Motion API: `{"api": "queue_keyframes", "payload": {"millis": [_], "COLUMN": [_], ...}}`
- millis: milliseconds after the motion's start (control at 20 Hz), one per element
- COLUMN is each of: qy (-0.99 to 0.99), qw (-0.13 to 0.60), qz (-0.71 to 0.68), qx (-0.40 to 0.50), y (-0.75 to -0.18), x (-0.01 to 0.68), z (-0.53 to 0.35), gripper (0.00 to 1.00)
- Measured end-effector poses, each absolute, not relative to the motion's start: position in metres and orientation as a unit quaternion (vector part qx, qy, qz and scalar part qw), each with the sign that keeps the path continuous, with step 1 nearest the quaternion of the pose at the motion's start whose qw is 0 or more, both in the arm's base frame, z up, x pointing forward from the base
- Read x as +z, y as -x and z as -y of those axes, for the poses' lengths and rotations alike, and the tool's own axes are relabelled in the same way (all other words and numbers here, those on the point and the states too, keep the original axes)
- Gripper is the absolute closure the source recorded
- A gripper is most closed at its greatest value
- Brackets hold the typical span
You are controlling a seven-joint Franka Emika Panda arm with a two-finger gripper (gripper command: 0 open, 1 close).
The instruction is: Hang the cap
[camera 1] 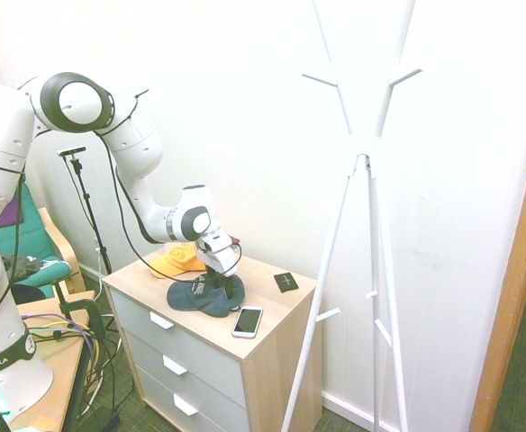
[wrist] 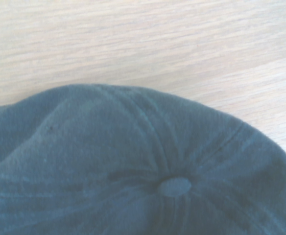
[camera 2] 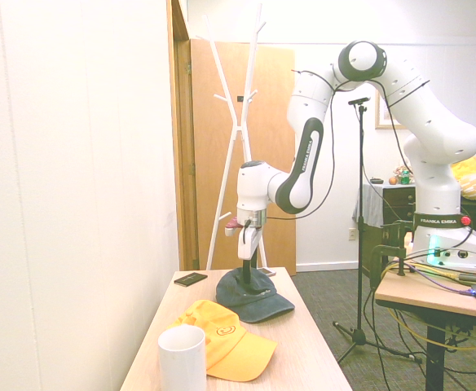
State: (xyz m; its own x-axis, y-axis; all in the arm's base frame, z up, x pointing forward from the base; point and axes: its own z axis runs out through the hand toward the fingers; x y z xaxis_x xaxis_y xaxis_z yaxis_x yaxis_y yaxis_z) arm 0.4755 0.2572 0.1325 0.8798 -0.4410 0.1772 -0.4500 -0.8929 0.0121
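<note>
- First exterior view: you see the white arm reach in from the left and point its end effector (camera 1: 220,286) straight down over the dark navy-grey fabric baseball cap (camera 1: 200,298). The cap lies flat on the pale wooden worktop (camera 1: 272,315) of a chest with white drawers. The dark fingers stand spread apart at the cap's crown, and nothing is lifted between them. Whether they touch the fabric you cannot tell from here. An orange-yellow fabric cap (camera 1: 176,261) sits just behind the dark one, closer to the wall. A white-edged smartphone (camera 1: 248,321) lies near the front edge, just beside the dark cap. A small flat black square card (camera 1: 285,282) rests further back. The tall white coat stand with short pegs (camera 1: 362,144) rises beside the chest, well apart from the cap.
- Second exterior view: you see the arm come in from the right. The end effector (camera 2: 247,273) hangs upright on the top of the dark cap (camera 2: 254,296), whose brim points toward the camera. The orange-yellow cap (camera 2: 224,342) and a plain white cylindrical mug (camera 2: 182,360) stand nearer the camera. The coat stand (camera 2: 240,122) stands at the far end, before a brown door.
- Wrist view: you see the cap's crown (wrist: 133,166) filling the lower part, its round fabric button (wrist: 175,186) close by, with bare wood grain (wrist: 133,39) beyond.
</note>
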Motion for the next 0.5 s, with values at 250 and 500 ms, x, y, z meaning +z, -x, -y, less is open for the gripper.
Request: {"api": "queue_keyframes", "payload": {"millis": [250,500], "qy": [-0.967,-0.966], "qw": [0.026,0.025], "qz": [0.238,0.244], "qx": [0.084,0.085], "y": [-0.4768,-0.4823], "x": [0.1328,0.1340], "z": [-0.2561,-0.2486], "gripper": [1.00,1.00]}}
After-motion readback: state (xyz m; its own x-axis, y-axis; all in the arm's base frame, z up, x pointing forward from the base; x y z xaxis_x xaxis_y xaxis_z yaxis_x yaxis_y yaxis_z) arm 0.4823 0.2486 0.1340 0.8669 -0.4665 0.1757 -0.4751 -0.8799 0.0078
